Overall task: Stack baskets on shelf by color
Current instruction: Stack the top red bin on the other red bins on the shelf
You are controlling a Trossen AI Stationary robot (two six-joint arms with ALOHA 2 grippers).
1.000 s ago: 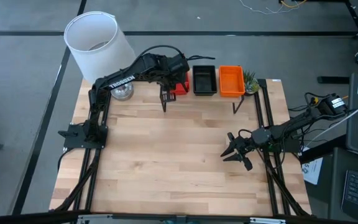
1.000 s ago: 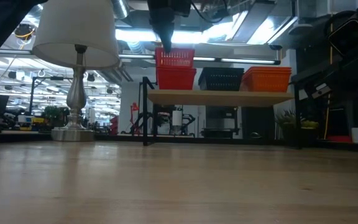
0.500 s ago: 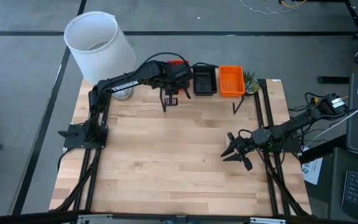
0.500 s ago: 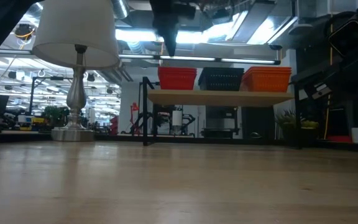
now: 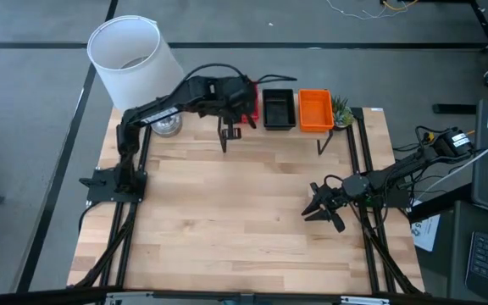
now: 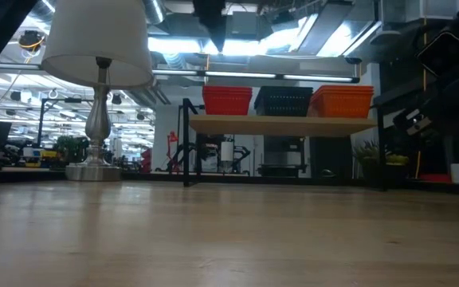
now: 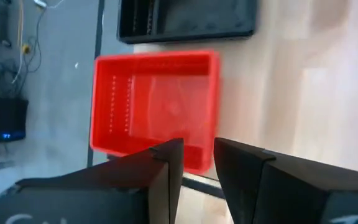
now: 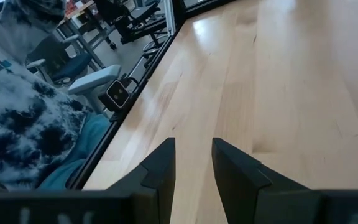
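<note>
On the shelf (image 6: 281, 124) stand three stacks of baskets: red (image 6: 227, 100) at the left end, black (image 6: 284, 100) in the middle, orange (image 6: 343, 100) at the right end. From above they show as red (image 5: 251, 114), black (image 5: 279, 108) and orange (image 5: 314, 110). My left gripper (image 5: 242, 103) hangs open above the red stack and touches nothing. In its wrist view the open fingers (image 7: 197, 155) stand over the near wall of the top red basket (image 7: 154, 99). My right gripper (image 5: 318, 207) waits open, low over the tabletop's right part.
A lamp with a white shade (image 5: 134, 58) and a metal base (image 6: 94, 169) stands at the table's far left corner, close to my left arm. A small green plant (image 5: 341, 108) sits beside the orange stack. Bare tabletop (image 5: 227, 220) lies in front of the shelf.
A red basket that my left gripper held above the red stack has come down into it and now rests nested on top. The left gripper has let go of it and risen clear above the stack.
</note>
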